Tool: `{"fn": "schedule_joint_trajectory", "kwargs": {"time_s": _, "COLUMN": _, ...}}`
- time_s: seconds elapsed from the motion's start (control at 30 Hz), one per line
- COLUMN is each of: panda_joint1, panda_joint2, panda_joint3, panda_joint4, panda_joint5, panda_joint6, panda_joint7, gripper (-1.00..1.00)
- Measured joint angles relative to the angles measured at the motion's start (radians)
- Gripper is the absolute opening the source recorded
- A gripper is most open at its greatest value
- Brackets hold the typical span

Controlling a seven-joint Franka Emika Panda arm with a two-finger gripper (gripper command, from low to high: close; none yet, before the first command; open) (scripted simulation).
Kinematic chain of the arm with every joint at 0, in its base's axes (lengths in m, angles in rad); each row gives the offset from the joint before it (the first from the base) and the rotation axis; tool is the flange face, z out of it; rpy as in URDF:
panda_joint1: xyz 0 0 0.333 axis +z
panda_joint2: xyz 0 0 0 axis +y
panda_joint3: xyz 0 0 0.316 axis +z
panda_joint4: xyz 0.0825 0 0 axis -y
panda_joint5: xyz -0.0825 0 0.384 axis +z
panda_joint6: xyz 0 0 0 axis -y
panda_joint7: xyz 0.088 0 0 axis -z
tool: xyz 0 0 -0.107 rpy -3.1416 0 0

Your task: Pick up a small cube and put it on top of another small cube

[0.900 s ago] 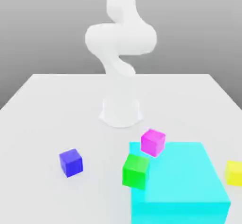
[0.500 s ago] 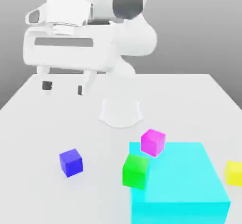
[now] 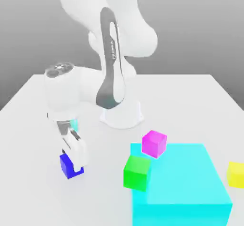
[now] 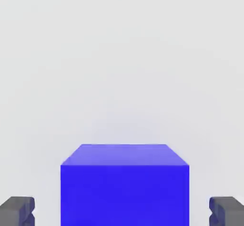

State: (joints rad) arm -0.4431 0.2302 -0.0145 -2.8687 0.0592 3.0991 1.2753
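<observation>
Exterior view: a large cyan block (image 3: pixel 178 172) sat on the white table (image 3: pixel 33 201), toward the exterior view's right of centre. Two cubes stood by it – a magenta cube (image 3: pixel 154 144) overlapping the block's far edge in the view, tilted in outline, and a green cube (image 3: pixel 137 173) overlapping its edge on the exterior view's left. Whether either rested on the block or beside it could not be told. A yellow cube (image 3: pixel 236 175) lay on the other side of the block, cut off by the picture's edge. The arm's base (image 3: pixel 121 113) stood behind, well apart from the cubes. No containers to record; all the pieces were solid blocks.

The blue cube (image 3: pixel 70 167) was on the table at the exterior view's left, well apart from the green cube, with nothing standing between the two. The gripper (image 3: pixel 71 160) was down over it, partly covering it in the exterior view. Hand view: the fingers (image 4: pixel 228 211) were spread, one to each side of the blue cube – a gap showed on both sides, nothing pinched.
</observation>
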Motion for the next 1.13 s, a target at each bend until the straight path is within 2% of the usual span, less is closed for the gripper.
{"fn": "schedule_joint_trajectory", "kwargs": {"time_s": 0.2, "panda_joint1": -0.004, "panda_joint2": 0.002, "panda_joint3": 0.003, "panda_joint4": 0.000, "panda_joint5": -0.004, "panda_joint6": 0.003, "panda_joint7": 0.004, "gripper": -1.00}}
{"fn": "schedule_joint_trajectory", "kwargs": {"time_s": 0.47, "panda_joint1": 0.000, "panda_joint2": -0.257, "panda_joint3": -0.009, "panda_joint4": -0.036, "panda_joint5": -0.061, "panda_joint6": -0.221, "panda_joint7": 0.042, "gripper": -1.00}}
{"fn": "schedule_joint_trajectory", "kwargs": {"time_s": 0.87, "panda_joint1": 0.295, "panda_joint2": -0.419, "panda_joint3": 0.198, "panda_joint4": 0.317, "panda_joint5": -0.005, "panda_joint6": -0.732, "panda_joint7": -0.109, "gripper": -1.00}}
{"fn": "schedule_joint_trajectory", "kwargs": {"time_s": 1.0, "panda_joint1": 0.315, "panda_joint2": -0.337, "panda_joint3": 0.224, "panda_joint4": 0.313, "panda_joint5": -0.022, "panda_joint6": -0.647, "panda_joint7": -0.105, "gripper": -1.00}}
{"fn": "schedule_joint_trajectory", "kwargs": {"time_s": 1.03, "panda_joint1": 0.316, "panda_joint2": -0.310, "panda_joint3": 0.225, "panda_joint4": 0.304, "panda_joint5": -0.029, "panda_joint6": -0.612, "panda_joint7": -0.100, "gripper": 1.00}}
{"fn": "schedule_joint_trajectory", "kwargs": {"time_s": 1.13, "panda_joint1": 0.316, "panda_joint2": -0.310, "panda_joint3": 0.225, "panda_joint4": 0.304, "panda_joint5": -0.029, "panda_joint6": -0.612, "panda_joint7": -0.100, "gripper": 1.00}}
